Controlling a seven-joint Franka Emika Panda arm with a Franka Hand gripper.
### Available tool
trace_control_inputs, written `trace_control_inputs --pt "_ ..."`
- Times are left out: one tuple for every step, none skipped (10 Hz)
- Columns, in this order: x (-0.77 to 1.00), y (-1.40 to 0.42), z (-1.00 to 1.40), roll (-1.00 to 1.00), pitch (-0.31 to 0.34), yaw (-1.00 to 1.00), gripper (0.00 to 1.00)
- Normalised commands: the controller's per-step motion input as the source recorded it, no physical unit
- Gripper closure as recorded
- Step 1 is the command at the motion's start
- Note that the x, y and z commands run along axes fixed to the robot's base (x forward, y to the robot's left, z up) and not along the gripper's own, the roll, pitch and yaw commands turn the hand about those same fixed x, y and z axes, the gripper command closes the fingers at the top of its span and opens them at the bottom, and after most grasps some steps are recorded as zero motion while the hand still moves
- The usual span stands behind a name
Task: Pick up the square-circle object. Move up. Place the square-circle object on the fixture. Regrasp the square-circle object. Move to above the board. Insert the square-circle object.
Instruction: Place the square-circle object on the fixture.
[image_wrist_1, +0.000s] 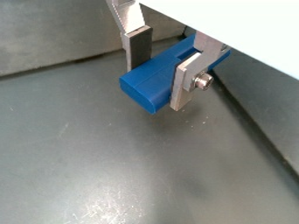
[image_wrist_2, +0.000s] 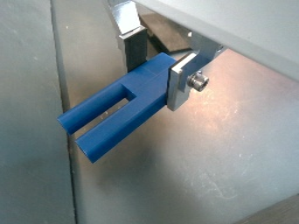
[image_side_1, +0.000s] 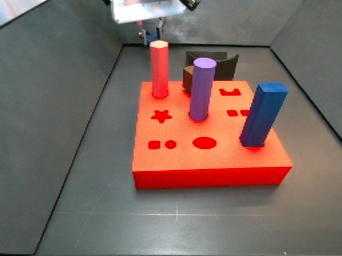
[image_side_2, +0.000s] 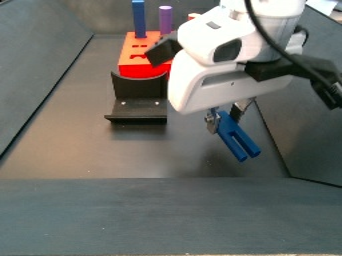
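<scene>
My gripper (image_side_2: 225, 120) is shut on the square-circle object (image_side_2: 239, 139), a short blue blocky peg with a slot in its free end. It hangs tilted just above the grey floor, to the right of the fixture (image_side_2: 138, 106). In both wrist views the silver fingers clamp the peg's solid end (image_wrist_1: 149, 85) (image_wrist_2: 114, 115), with the gripper (image_wrist_1: 162, 74) (image_wrist_2: 159, 72) around it. The red board (image_side_1: 267, 160) lies beyond the black fixture (image_side_1: 214, 62). In a side view the gripper (image_side_1: 147, 28) is at the far end and the peg is partly hidden.
On the board stand a red peg (image_side_1: 160, 68), a purple cylinder (image_side_1: 202, 88) and a taller blue square post (image_side_1: 265, 115). Grey walls enclose the floor; one wall runs close beside the held peg (image_side_2: 307, 130).
</scene>
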Motion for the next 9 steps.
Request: trace_control_inputs --pt "0.0 0.0 1.0 0.0 0.0 0.0 1.0" --pt "0.0 0.0 1.0 0.02 0.013 0.01 1.0" --pt "-0.01 0.0 1.0 0.03 0.04 0.0 1.0" --pt "-0.02 0.0 1.0 0.04 0.066 -0.01 1.0" --pt "-0.02 0.0 1.0 0.05 0.094 -0.01 1.0" --pt "-0.02 0.0 1.0 0.06 0.129 -0.01 1.0" --pt "-0.02 0.0 1.0 0.08 0.142 -0.01 1.0" --pt "-0.02 0.0 1.0 0.1 0.154 0.0 1.0" --pt "-0.03 0.0 1.0 0.11 0.157 0.01 1.0"
